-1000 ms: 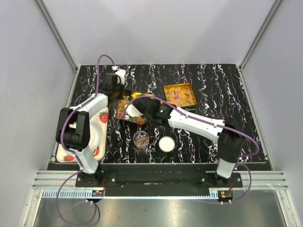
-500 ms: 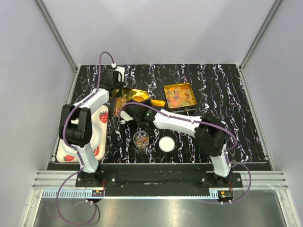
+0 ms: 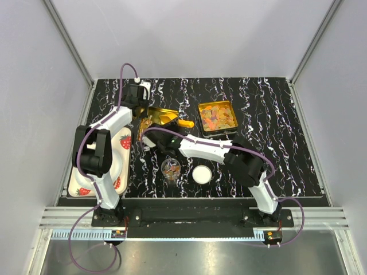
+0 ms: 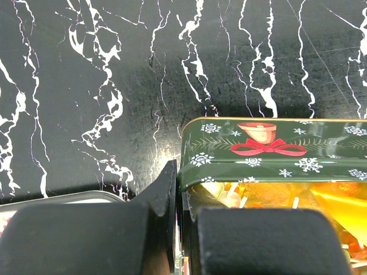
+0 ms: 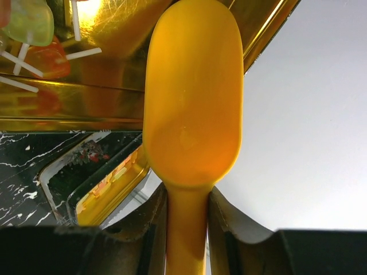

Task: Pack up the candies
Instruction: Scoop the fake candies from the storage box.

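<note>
**Top external.** Shows L gripper [image 3: 142, 110] at far-left corner of tilted gold tin [image 3: 159, 117]. Shows R gripper [image 3: 170, 130] just beside, w/ yellow-orange scoop [image 3: 184, 122] reaching past tin's right edge. Locates candies [image 3: 218, 117] in three places: heaped in second gold tin [image 3: 202, 117] to the right, a few in tilted tin, some in small clear jar [image 3: 171, 167] nearer the bases. Puts white lid [image 3: 202, 174] just beside jar, not on it. Puts strawberry tray [image 3: 123, 150] at left of marbled table [image 3: 275, 114].

**Left wrist.** Shows L gripper [image 4: 179, 195] pinched tight on tilted tin's green wall, one finger outside, one inside. Shows bell, red bow and snowflakes printed on wall. Glimpses candies [image 4: 229, 195] inside, over gold floor.

**Right wrist.** Shows R gripper [image 5: 186, 226] clamped on scoop [image 5: 192, 109] at its handle, fingers either side. Shows scoop bowl empty as far as visible, held over tilted tin's gold interior. Shows several candies [image 5: 26, 20], green and orange among them, top left.

**Progress (judged).** Partway at best. Leaves jar part-filled and uncapped, bulk of candies in tins, scoop w/o load. Leaves more scooping and lidding to do. Cannot tell for sure which container is the destination.
</note>
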Robot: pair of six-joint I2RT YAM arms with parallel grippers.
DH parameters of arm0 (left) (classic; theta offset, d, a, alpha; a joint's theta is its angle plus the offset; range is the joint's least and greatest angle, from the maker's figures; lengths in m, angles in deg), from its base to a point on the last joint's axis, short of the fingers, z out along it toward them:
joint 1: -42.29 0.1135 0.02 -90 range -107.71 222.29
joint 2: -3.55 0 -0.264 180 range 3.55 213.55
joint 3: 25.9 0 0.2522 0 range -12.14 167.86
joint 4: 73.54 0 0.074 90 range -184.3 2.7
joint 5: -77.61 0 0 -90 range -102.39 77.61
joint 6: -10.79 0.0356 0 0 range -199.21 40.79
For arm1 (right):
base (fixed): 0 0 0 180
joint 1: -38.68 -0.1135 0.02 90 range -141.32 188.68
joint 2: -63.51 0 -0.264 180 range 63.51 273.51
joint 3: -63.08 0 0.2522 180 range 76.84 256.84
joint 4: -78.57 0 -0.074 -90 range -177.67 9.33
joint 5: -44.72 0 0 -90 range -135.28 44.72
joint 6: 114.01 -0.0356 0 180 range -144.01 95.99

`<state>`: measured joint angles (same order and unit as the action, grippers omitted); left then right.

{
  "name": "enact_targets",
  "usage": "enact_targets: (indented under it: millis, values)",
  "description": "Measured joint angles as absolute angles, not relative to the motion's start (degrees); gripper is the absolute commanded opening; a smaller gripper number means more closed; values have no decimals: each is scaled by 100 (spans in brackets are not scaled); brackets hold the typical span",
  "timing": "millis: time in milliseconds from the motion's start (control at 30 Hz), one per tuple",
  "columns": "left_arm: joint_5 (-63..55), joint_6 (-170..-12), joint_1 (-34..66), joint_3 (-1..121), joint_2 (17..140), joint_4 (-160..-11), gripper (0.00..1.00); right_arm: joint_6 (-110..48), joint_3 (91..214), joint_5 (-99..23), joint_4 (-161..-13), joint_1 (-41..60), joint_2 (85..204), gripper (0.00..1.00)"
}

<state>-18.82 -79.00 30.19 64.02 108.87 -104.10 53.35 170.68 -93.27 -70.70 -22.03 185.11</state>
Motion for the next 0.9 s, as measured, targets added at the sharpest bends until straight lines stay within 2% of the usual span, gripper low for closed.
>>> enact_targets:
  millis: [433, 900]
  values:
    - [-1902, -7922, 3017, 6439, 10981, -10443, 0, 5368, 17121, -9331, -6930, -2450, 18734, 0]
    - [-1898, -7922, 3017, 6463, 10983, -10460, 0, 4163, 18185, -8263, -4849, -2540, 18954, 0]
